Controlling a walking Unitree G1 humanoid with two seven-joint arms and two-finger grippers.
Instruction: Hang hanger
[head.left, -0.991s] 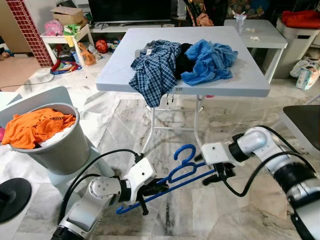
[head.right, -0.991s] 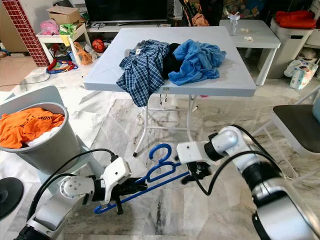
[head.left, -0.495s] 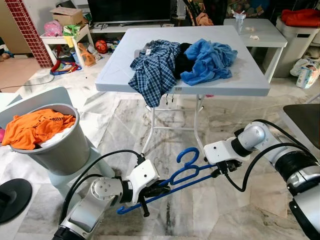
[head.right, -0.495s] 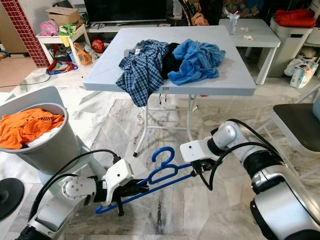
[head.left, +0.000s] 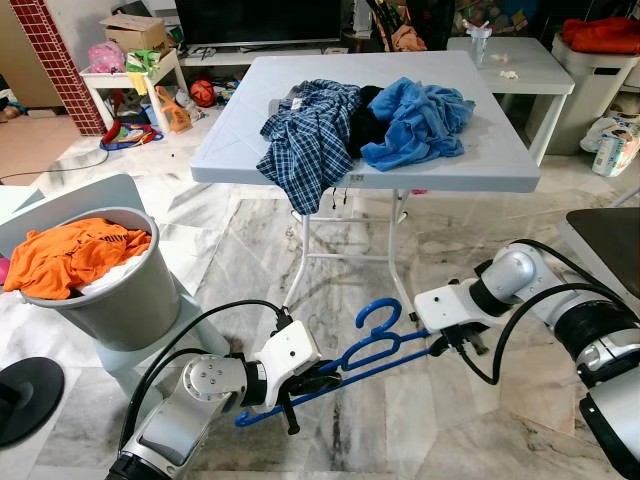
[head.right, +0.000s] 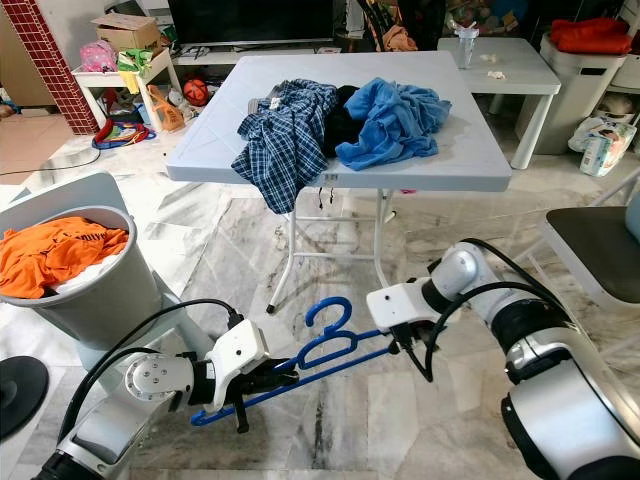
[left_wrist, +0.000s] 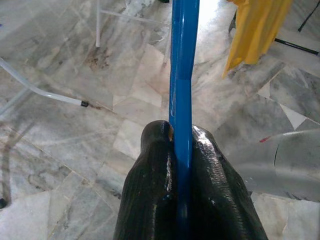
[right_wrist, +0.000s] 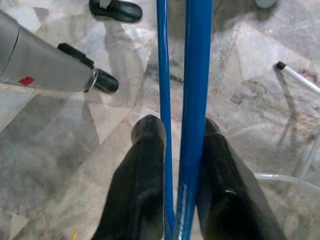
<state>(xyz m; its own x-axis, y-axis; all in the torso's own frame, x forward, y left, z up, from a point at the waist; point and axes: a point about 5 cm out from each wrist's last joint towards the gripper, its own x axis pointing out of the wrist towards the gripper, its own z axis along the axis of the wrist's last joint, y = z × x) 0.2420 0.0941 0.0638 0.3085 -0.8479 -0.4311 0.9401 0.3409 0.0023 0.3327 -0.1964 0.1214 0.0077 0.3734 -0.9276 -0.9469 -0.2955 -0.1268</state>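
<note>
Head views: low over the marble floor (head.left: 400, 400), before the table (head.left: 500, 165), both arms bent inward, holding the blue hanger (head.left: 375, 345). Left wrist: left gripper (left_wrist: 181, 150) fingers clamped on its bar. Right wrist: right gripper (right_wrist: 182, 140) fingers closed around both bars.

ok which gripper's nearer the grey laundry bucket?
Left. The left gripper clamps the blue hanger over open floor to the right of the bucket; the right gripper grips the hanger's far end.
</note>
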